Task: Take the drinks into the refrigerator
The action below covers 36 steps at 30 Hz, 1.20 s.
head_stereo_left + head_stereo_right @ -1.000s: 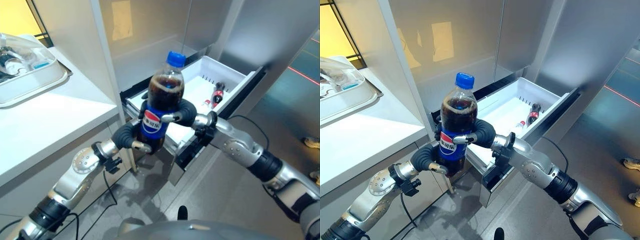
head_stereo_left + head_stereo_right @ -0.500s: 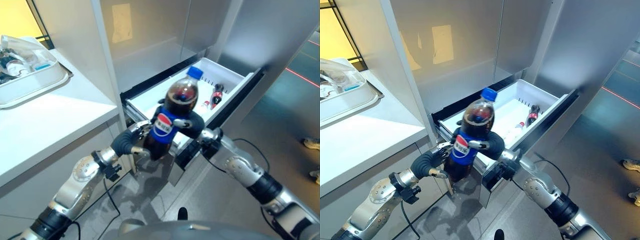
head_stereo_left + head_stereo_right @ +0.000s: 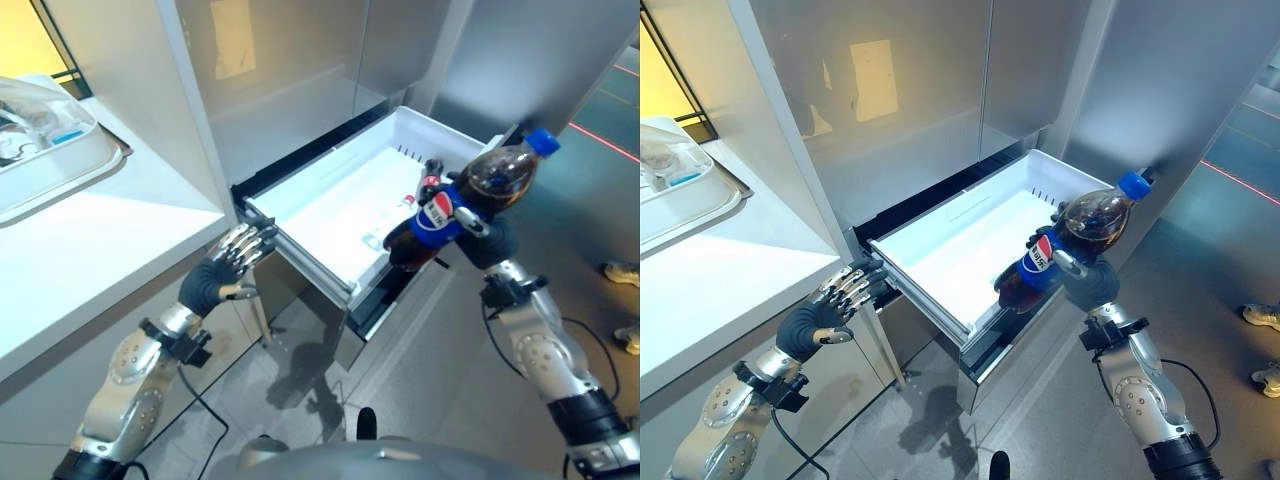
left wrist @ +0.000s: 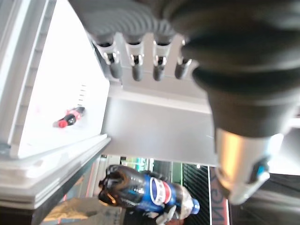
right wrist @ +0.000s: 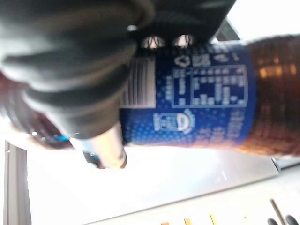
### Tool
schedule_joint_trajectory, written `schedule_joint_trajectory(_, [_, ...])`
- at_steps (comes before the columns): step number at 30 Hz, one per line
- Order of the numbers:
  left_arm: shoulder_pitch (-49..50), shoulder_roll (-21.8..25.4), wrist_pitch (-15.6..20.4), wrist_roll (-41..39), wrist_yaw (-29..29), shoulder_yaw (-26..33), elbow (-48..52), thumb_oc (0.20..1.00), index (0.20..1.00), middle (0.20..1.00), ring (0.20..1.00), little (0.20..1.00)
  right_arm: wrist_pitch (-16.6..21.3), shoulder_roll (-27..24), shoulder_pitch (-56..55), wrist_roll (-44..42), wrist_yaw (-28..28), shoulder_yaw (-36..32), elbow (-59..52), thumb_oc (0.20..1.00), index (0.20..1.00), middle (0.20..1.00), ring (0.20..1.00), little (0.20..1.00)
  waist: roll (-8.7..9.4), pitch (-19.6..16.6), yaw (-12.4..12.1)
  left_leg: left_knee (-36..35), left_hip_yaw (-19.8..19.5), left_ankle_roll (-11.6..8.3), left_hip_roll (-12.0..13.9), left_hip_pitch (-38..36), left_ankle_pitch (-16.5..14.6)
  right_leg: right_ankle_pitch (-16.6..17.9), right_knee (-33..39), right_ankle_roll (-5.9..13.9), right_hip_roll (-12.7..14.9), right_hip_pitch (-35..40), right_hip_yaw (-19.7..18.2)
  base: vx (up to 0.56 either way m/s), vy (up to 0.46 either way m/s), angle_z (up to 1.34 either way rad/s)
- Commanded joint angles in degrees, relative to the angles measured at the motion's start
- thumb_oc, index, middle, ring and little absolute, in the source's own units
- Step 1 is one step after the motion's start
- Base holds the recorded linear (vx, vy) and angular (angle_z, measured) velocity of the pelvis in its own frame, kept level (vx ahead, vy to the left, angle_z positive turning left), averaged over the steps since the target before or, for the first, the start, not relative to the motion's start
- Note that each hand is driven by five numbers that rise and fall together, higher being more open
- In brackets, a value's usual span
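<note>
Right hand [image 3: 1080, 275] grips tilted cola bottle [image 3: 1065, 250] above open refrigerator drawer [image 3: 940, 225] | left hand [image 3: 830, 305] open, beside drawer corner | small bottle [image 3: 432, 185] already inside | lowering, release remain

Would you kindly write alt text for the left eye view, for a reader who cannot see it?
The robot's right hand holds a cola bottle tilted over the front right corner of an open white refrigerator drawer, where a small bottle already lies. Its left hand hovers open at the drawer's near left corner, beside a white counter.
</note>
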<state>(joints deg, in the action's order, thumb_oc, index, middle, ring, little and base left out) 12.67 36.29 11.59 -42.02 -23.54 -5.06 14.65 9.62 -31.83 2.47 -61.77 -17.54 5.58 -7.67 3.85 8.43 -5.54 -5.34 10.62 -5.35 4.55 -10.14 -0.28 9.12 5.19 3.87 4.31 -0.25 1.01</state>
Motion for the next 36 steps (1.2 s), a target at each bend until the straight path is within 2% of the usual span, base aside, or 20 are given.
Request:
schedule_joint_trajectory(1, [-0.1, -0.4, 3.0, -2.1, 0.7, 2.7, 3.5, 1.000, 1.000, 1.000, 1.000, 1.000, 7.8, -2.0, 8.1, 2.9, 0.9, -7.1, -6.4, 0.200, 0.200, 0.200, 0.200, 0.200, -0.77, 0.5, -0.1, 0.3, -4.4, 4.97, -3.3, 0.5, -3.7, -7.5, -7.8, 2.67, 0.9, 2.6, 3.1, 0.00, 0.000, 0.00])
schedule_joint_trajectory(6, [-0.5, -1.9, 3.7, -2.6, 1.8, 3.8, 3.7, 1.000, 1.000, 1.000, 1.000, 1.000, 8.3, -4.1, 9.8, 6.8, 3.1, -7.5, -4.3, 0.200, 0.200, 0.200, 0.200, 0.200, -0.74, 1.0, -0.5, 0.3, -4.5, 5.05, -3.2, 1.1, -3.6, -7.7, -8.3, 2.64, 0.9, 1.7, 3.1, 0.00, 0.000, 0.00])
schedule_joint_trajectory(10, [-0.7, -2.4, 3.9, -3.4, 2.3, 3.1, 4.1, 1.000, 1.000, 1.000, 1.000, 1.000, 8.2, -8.4, 14.0, 7.6, 4.4, -6.1, -1.7, 0.200, 0.200, 0.200, 0.200, 0.200, -0.26, 1.7, -1.4, 0.3, -4.8, 5.05, -3.2, 2.2, -3.1, -7.7, -8.7, 2.54, 0.7, 0.8, 3.5, 0.00, 0.000, 0.00])
schedule_joint_trajectory(14, [-0.9, -1.4, 4.0, -4.1, 2.2, 1.8, 4.9, 1.000, 1.000, 1.000, 1.000, 1.000, 7.9, -16.7, 22.6, 8.0, 5.7, -2.6, 2.7, 0.200, 0.200, 0.200, 0.200, 0.200, 0.45, 2.3, -2.5, 0.3, -4.9, 4.84, -3.2, 3.4, -2.6, -7.4, -8.6, 2.55, 0.6, -0.1, 3.7, 0.00, -0.002, 0.01])
schedule_joint_trajectory(15, [-1.0, -1.6, 4.0, -4.1, 2.2, 1.8, 4.9, 1.000, 1.000, 1.000, 1.000, 1.000, 8.0, -16.8, 23.0, 8.0, 5.6, -2.3, 3.0, 0.200, 0.200, 0.200, 0.200, 0.200, 0.36, 2.4, -2.4, 0.3, -4.9, 4.84, -3.2, 3.5, -2.6, -7.4, -8.7, 2.55, 0.6, -0.2, 3.6, 0.00, 0.000, 0.00])
schedule_joint_trajectory(18, [-1.1, 0.3, 4.8, -4.6, 2.3, 1.6, 6.2, 1.000, 1.000, 1.000, 1.000, 1.000, 6.7, -26.9, 33.3, 8.2, 4.9, 4.9, 9.0, 0.200, 0.200, 0.200, 0.200, 0.200, 1.25, 3.0, -3.8, 0.3, -5.0, 4.45, -3.0, 4.7, -2.0, -7.1, -8.4, 2.59, 0.4, -1.2, 4.0, 0.00, 0.000, 0.00])
schedule_joint_trajectory(21, [-1.3, 1.0, 5.1, -5.9, 2.0, 1.2, 6.7, 1.000, 1.000, 1.000, 1.000, 1.000, 6.5, -32.2, 43.9, 8.6, 5.8, 12.2, 18.1, 0.200, 0.200, 0.200, 0.200, 0.200, 1.74, 3.8, -5.0, 0.4, -5.4, 4.14, -3.0, 5.6, -1.5, -7.0, -8.5, 2.51, 0.4, -1.8, 4.5, 0.00, 0.000, 0.00])
schedule_joint_trajectory(25, [-2.0, 1.2, 5.1, -6.5, 2.2, 0.8, 6.3, 1.000, 1.000, 1.000, 1.000, 1.000, 6.5, -31.4, 55.1, 9.2, 7.6, 18.8, 26.5, 0.200, 0.200, 0.200, 0.200, 0.200, 1.52, 5.1, -5.6, 0.6, -5.9, 3.97, -3.0, 6.8, -0.9, -6.9, -8.6, 2.35, 0.3, -2.6, 4.9, -0.02, -0.006, 0.02])
schedule_joint_trajectory(29, [-2.3, 1.8, 5.0, -6.8, 2.6, 0.3, 6.6, 1.000, 1.000, 1.000, 1.000, 1.000, 6.5, -30.7, 62.6, 9.2, 8.9, 22.0, 30.5, 0.200, 0.200, 0.200, 0.200, 0.200, 1.52, 6.2, -6.4, 0.7, -6.3, 3.87, -3.1, 8.2, -0.3, -6.5, -8.5, 2.35, 0.3, -3.6, 5.2, -0.04, -0.014, 0.08])
schedule_joint_trajectory(36, [-2.7, 2.4, 5.0, -7.1, 3.8, -0.1, 7.0, 1.000, 1.000, 1.000, 1.000, 1.000, 6.4, -26.6, 69.6, 8.2, 10.1, 25.6, 37.1, 0.200, 0.200, 0.200, 0.200, 0.200, 1.72, 7.9, -7.2, 0.6, -6.4, 3.87, -3.1, 9.7, 0.3, -5.8, -8.1, 2.32, 0.2, -4.9, 5.1, -0.03, -0.004, 0.02])
